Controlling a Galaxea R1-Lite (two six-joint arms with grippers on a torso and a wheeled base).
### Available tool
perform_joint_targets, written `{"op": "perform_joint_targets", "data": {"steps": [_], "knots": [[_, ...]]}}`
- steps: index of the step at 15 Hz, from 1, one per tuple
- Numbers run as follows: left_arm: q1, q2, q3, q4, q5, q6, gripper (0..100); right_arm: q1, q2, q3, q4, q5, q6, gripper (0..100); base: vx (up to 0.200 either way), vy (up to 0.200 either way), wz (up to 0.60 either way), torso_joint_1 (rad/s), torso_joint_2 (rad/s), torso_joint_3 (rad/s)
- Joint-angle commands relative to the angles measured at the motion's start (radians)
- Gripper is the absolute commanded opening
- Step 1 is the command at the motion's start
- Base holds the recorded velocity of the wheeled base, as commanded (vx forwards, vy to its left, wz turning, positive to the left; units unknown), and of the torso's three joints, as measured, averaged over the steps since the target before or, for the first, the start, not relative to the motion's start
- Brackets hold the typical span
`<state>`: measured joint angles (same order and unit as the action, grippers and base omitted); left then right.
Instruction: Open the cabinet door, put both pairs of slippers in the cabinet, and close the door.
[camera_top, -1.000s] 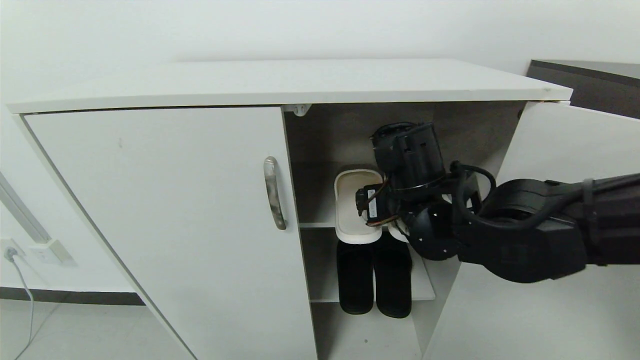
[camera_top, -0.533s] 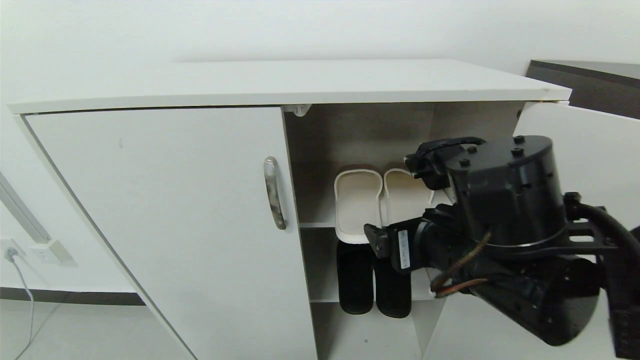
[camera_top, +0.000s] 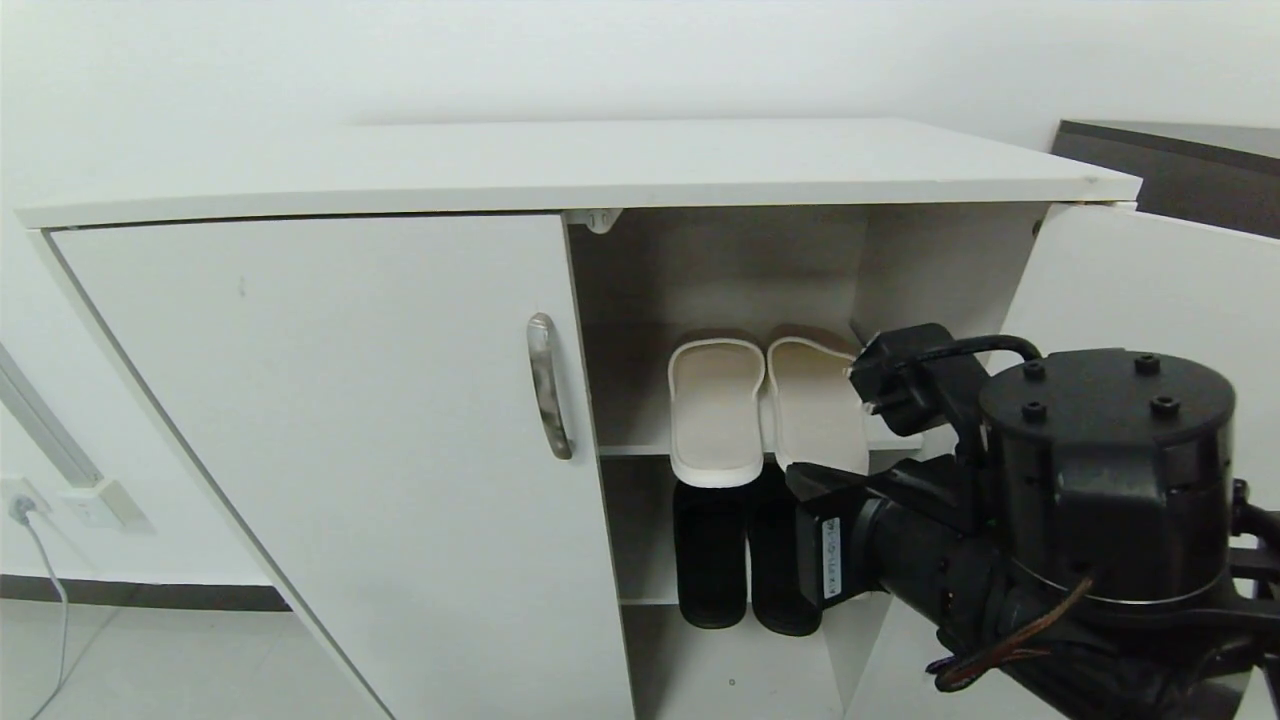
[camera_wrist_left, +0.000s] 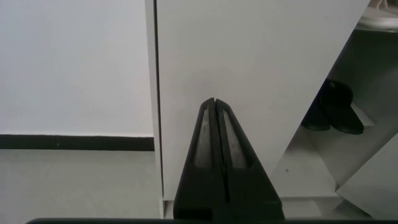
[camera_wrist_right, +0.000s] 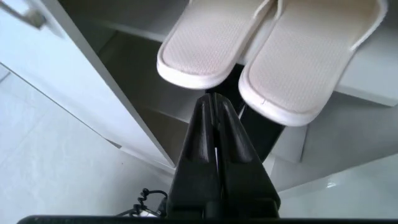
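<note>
Standing with its right door (camera_top: 1130, 290) swung open, a white cabinet (camera_top: 560, 160) shows two shelves, while its left door (camera_top: 330, 430), with a metal handle (camera_top: 548, 385), is shut. The white slippers (camera_top: 715, 410) lie side by side and soles down on the upper shelf (camera_wrist_right: 376, 68), with their heels hanging over its front edge. The black slippers (camera_top: 710, 550) sit directly beneath them on the lower shelf (camera_top: 648, 600), heels also past the edge. The right arm (camera_top: 1100, 480) is low in front of the open compartment. In its wrist view the right gripper (camera_wrist_right: 212, 99) has its two fingers pressed flat together and holds nothing. The white pair lies just ahead of the fingertips, near them but apart, with the tips pointing at the gap between the two heels. The left gripper (camera_wrist_left: 214, 102) is likewise closed tight and empty. It faces the outside of the shut left door, low near the floor (camera_wrist_left: 74, 180). The black pair is off to one side of it, well apart from its fingers.
</note>
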<state>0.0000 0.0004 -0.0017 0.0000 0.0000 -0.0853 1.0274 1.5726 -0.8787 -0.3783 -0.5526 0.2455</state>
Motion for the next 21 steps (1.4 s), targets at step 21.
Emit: {"op": "perform_joint_targets", "data": {"steps": [21], "knots": [[0.000, 0.001, 0.000, 0.000, 0.000, -0.002, 0, 0.000, 0.052, 0.066, -0.040, -0.007, -0.006, 0, -0.143, 0.000, 0.00, 0.001, 0.00, -0.001]]}}
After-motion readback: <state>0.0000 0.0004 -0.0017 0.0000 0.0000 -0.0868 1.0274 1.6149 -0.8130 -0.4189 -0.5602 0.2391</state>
